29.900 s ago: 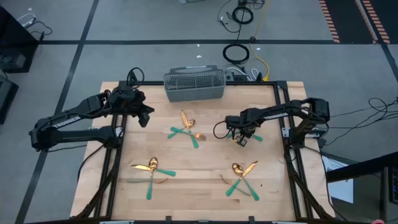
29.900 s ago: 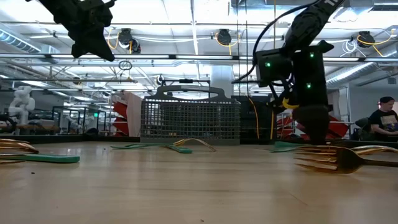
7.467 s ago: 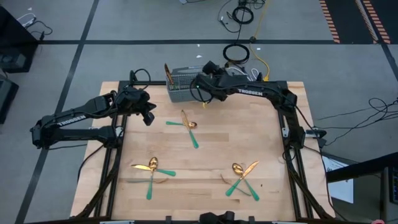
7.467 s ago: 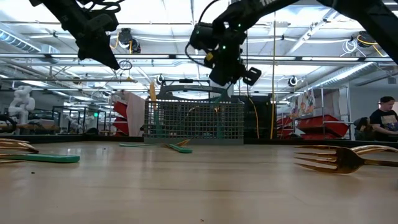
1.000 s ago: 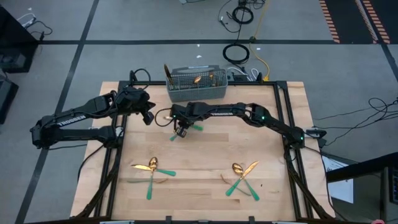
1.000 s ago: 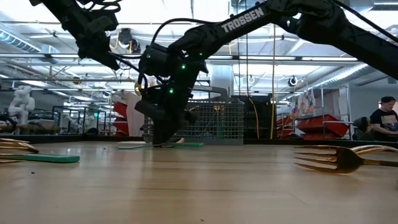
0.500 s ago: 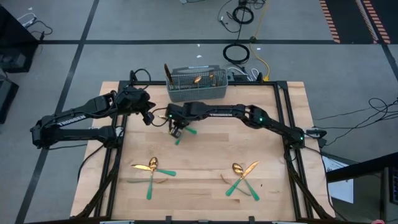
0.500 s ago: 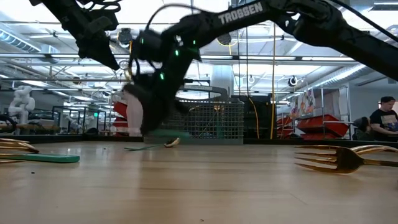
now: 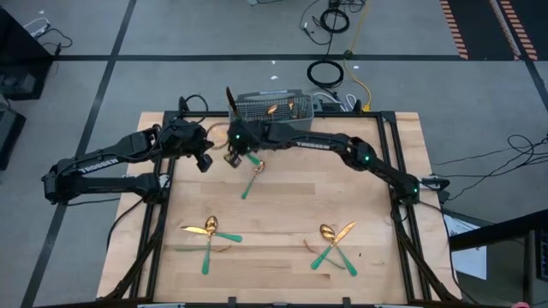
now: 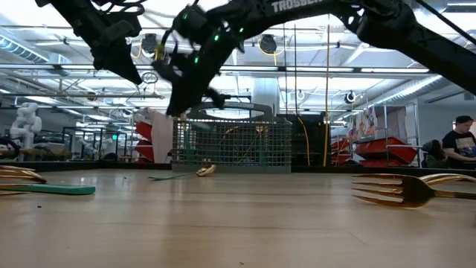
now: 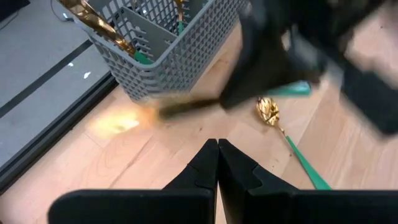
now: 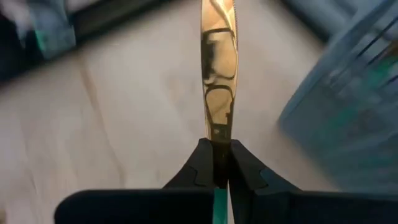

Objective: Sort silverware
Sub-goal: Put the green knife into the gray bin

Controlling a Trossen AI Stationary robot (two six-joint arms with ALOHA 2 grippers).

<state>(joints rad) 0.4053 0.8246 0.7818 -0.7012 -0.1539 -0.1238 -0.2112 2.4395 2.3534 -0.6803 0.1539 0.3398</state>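
My right gripper [image 9: 235, 147] reaches across to the far left of the table, just in front of the grey mesh caddy [image 9: 267, 116]. It is shut on a gold-bladed knife [image 12: 217, 62] and is raised above the table in the low view [image 10: 187, 93]. One spoon [image 9: 254, 174] lies flat on the wood below it, also visible in the left wrist view [image 11: 268, 111]. Two crossed piles of silverware lie near the front, one left [image 9: 208, 233] and one right [image 9: 334, 242]. A few pieces stand in the caddy. My left gripper [image 9: 204, 161] hovers shut left of the spoon. My right gripper pinches the knife between its two fingers where the gold blade meets the teal handle [image 12: 217, 134]. The blade sticks straight out beyond the fingertips and the teal handle [image 12: 217, 208] runs back between them. The knife is lifted clear of the table.
The caddy stands at the table's far edge, with black frame rails along both sides of the wood. A fork [image 10: 401, 190] and a teal handle [image 10: 44, 189] lie close to the low camera. A person [image 10: 457, 145] sits far behind the table.
My right gripper has risen from the table with the knife and moved toward the far edge and the caddy. The knife is lifted clear of the spot where it lay crossed with the spoon. The spoon stays on the wood.
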